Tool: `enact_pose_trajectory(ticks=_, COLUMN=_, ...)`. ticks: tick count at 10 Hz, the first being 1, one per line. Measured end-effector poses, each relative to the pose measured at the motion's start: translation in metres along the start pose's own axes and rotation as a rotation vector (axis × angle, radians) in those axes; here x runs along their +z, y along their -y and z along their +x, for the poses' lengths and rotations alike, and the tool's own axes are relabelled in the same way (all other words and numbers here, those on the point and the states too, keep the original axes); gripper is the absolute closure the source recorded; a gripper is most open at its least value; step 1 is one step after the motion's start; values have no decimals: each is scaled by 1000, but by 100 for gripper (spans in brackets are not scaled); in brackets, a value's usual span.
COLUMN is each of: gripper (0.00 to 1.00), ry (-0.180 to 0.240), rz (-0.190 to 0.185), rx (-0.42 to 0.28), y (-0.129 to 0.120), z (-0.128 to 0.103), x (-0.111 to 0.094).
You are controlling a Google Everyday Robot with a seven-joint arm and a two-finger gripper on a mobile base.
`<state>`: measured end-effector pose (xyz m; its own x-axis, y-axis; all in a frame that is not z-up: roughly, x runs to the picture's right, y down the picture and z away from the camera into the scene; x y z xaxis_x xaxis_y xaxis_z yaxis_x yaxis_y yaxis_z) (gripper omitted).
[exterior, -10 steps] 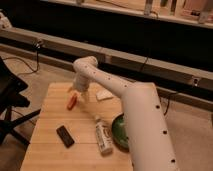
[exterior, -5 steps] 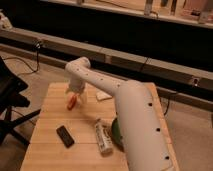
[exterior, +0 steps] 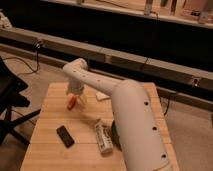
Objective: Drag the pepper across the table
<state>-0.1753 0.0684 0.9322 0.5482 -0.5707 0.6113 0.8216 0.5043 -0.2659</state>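
Wooden table (exterior: pixel 50 152) first, so going left to right: black slab (exterior: pixel 65 135) near the front-left, then the orange-red pepper (exterior: pixel 71 102) lying mid-left, a bit further back. The gripper (exterior: pixel 76 96) sits right over it, touching or nearly so, can't tell how it's set. White bottle (exterior: pixel 103 138) lies to the right, beside the arm. Looks like the lowering step, drag not yet started. Next move needs steady downward pressure and a sideways sweep.

Orange-red pepper (exterior: pixel 71 103) — pale table (exterior: pixel 50 125) — white gripper (exterior: pixel 75 94).
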Motion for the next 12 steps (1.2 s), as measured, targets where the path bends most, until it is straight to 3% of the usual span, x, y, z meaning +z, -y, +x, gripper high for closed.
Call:
enact_pose_trajectory(ticks=4, gripper=20, ry=51, rz=-12, rx=-18, y=5, z=-6, x=20)
enact_pose_trajectory(ticks=6, gripper=38, ry=71, rz=-1, rx=-32, y=9, z=-12, x=26)
enact_pose_trajectory(ticks=11, gripper=96, ry=83, rz=36, rx=-45, y=10, z=-14, x=25)
enact_pose_trajectory(ticks=12, gripper=99, ry=83, rz=38, rx=-44, y=9, z=-14, x=24)
